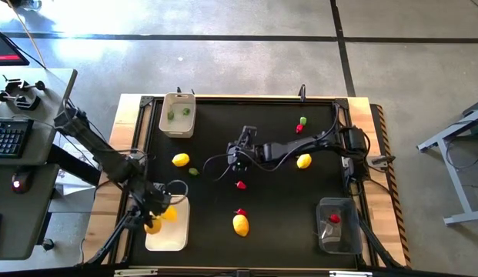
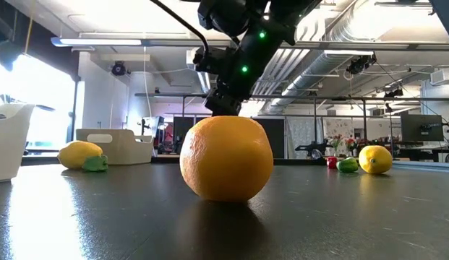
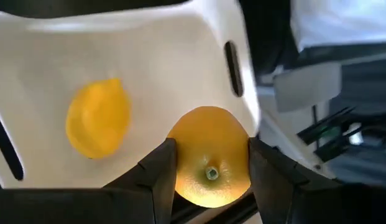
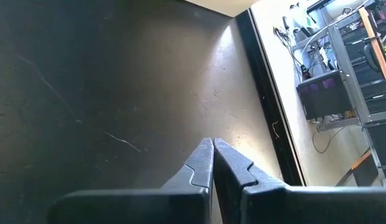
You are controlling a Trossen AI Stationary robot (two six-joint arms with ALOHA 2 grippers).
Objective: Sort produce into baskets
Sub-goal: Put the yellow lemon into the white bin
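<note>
the black desk (image 1: 246,200) carries a shallow white rectangular tray (image 3: 118,56) at its near-left corner. over it the left claw (image 3: 208,165) is clamped on a glossy round orange, stem dimple facing the wrist camera. 1 lemon (image 3: 97,118) lies in the tray. the right claw (image 4: 212,163), mid-desk, is pressed together, empty.

Both arms were matte black, built of slim jointed links with loose black cables looping beside them. The right hand (image 4: 212,155) ended in two angular dark fingers with stepped inner edges. The left hand (image 3: 211,165) had broad, faceted black fingers. Small green lights glowed on one arm's wrist housing.
</note>
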